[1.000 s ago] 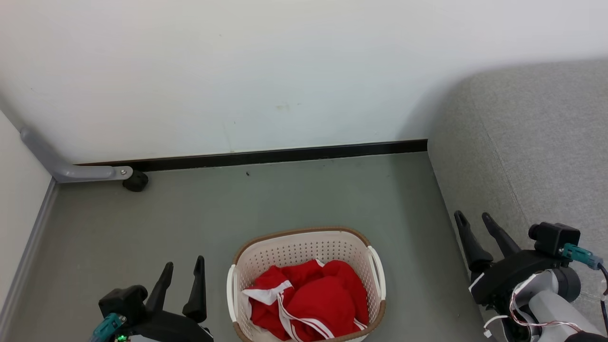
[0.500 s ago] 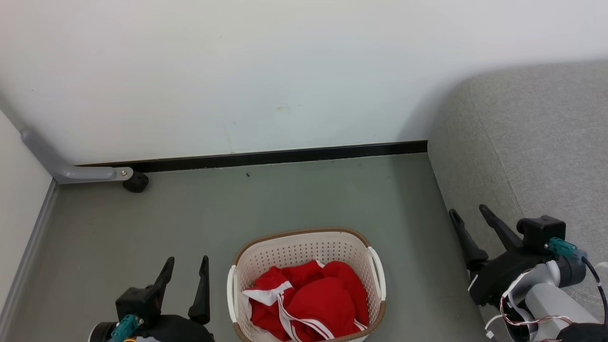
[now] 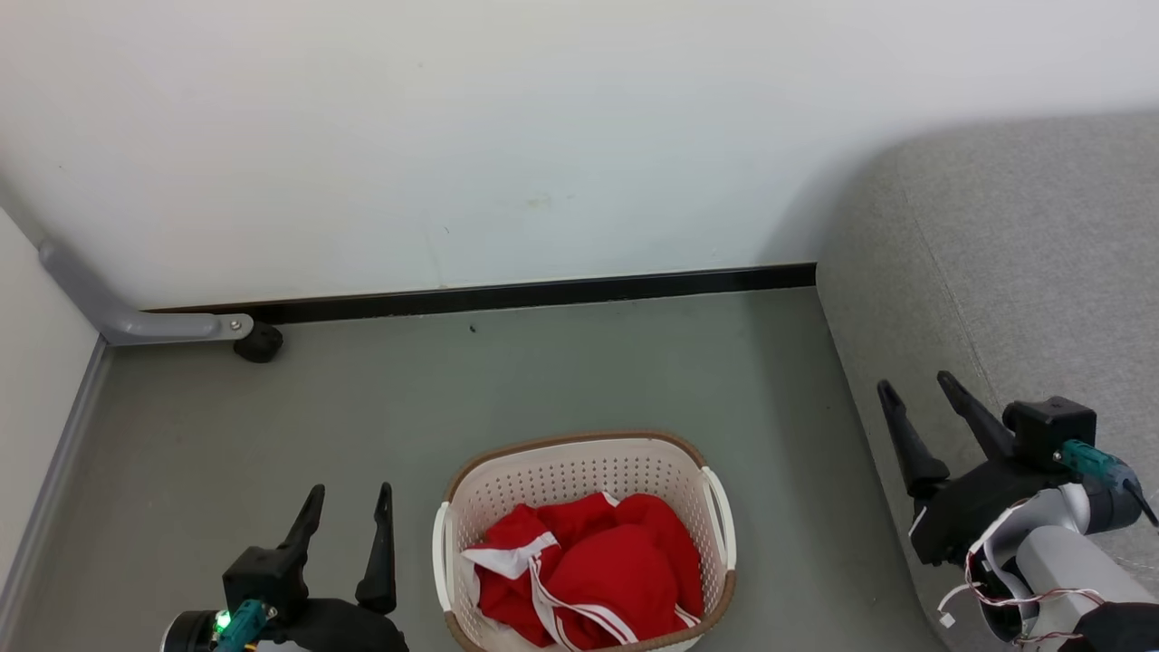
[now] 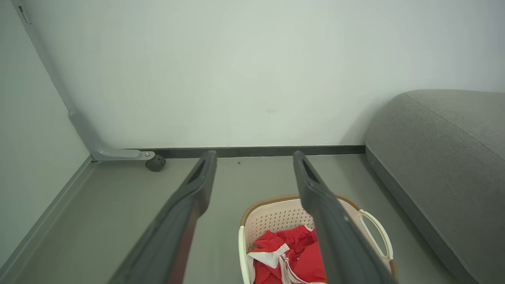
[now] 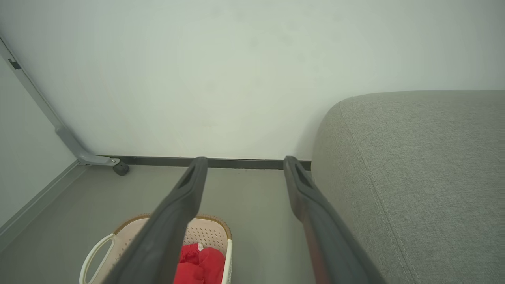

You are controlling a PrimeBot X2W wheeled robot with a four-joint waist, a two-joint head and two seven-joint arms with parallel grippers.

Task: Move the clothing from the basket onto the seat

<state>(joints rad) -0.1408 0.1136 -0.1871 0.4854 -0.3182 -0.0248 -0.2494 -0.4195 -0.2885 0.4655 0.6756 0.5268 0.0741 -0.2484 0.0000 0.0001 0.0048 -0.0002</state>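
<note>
Red clothing (image 3: pixel 589 575) with white stripes lies bunched in the cream basket (image 3: pixel 579 453), which stands on the grey floor at the bottom middle of the head view. The light-grey seat (image 3: pixel 1023 272) fills the right side. My left gripper (image 3: pixel 349 503) hangs open to the left of the basket, nothing between its fingers. At the seat's front edge, right of the basket, my right gripper (image 3: pixel 914 389) is open and empty too. The left wrist view looks ahead at the wall, with the clothing (image 4: pixel 284 260) in the basket (image 4: pixel 264 209) low in view. The right wrist view shows the basket (image 5: pixel 130 227) and the seat (image 5: pixel 414 177).
A white wall with a black skirting strip (image 3: pixel 507 294) closes the back. A grey metal leg with a black caster (image 3: pixel 258 342) stands in the far left corner. Another pale wall (image 3: pixel 36 380) runs along the left. Bare floor (image 3: pixel 543 371) lies beyond the basket.
My right gripper has shifted slightly right and up along the seat's edge. The left gripper has turned a little and stays open beside the basket. The clothing has not moved.
</note>
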